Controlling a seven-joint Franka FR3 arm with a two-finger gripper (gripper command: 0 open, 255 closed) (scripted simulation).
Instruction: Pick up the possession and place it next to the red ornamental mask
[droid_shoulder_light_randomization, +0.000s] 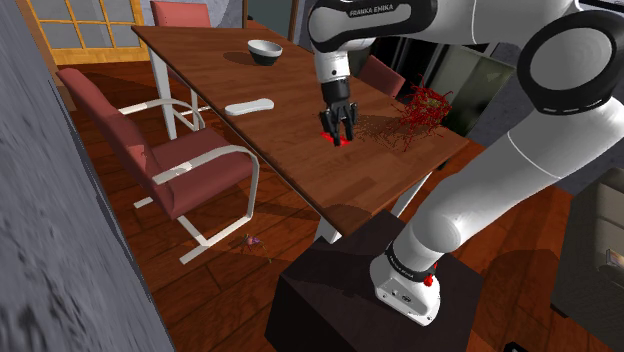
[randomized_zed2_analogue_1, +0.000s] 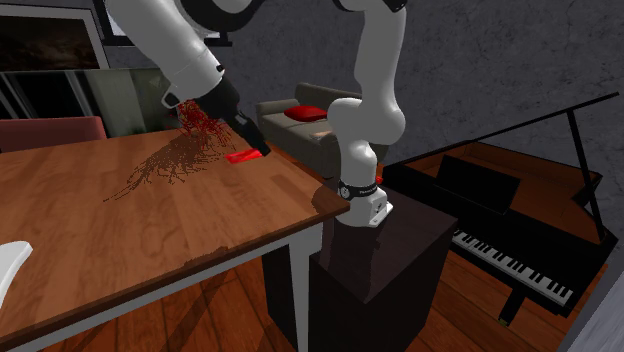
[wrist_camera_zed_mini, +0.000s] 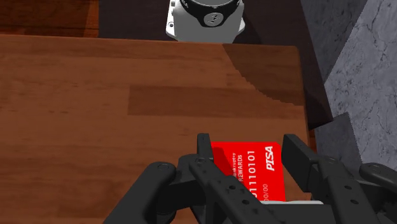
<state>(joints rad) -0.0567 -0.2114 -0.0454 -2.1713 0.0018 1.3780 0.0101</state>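
On the long brown wooden table (droid_shoulder_light_randomization: 220, 75), near the edge closest to the dark box stand (droid_shoulder_light_randomization: 335, 290), the all-black two-finger gripper (droid_shoulder_light_randomization: 337, 133) points down. Its fingers (wrist_camera_zed_mini: 205, 151) are clenched on two opposite edges of a flat red rectangular card (wrist_camera_zed_mini: 251, 167) printed with white letters and digits. Whether the card is clear of the wood cannot be told. In the shoulder view, the red ornamental mask of tangled wiry strands (droid_shoulder_light_randomization: 428, 106) lies at about two o'clock from the card, near it, with thin strands trailing over the tabletop toward the gripper. A dark round bowl with a pale inside (droid_shoulder_light_randomization: 265, 52) stands well apart at eleven o'clock. A flat white oblong object (droid_shoulder_light_randomization: 249, 106) lies at about ten o'clock, between bowl and card. The table stands on white legs over a reddish plank floor (droid_shoulder_light_randomization: 130, 250). A maroon padded chair with a white tubular frame is drawn up at its eight o'clock side. A window with yellow-lit panes (droid_shoulder_light_randomization: 75, 25) fills the far corner, and rough grey walls enclose the room. In the second exterior view, a grey-brown sofa with a red cushion (randomized_zed2_analogue_1: 300, 125) sits behind the arm, and a black piano with its keyboard showing (randomized_zed2_analogue_1: 510, 262) stands at four o'clock from the stand.
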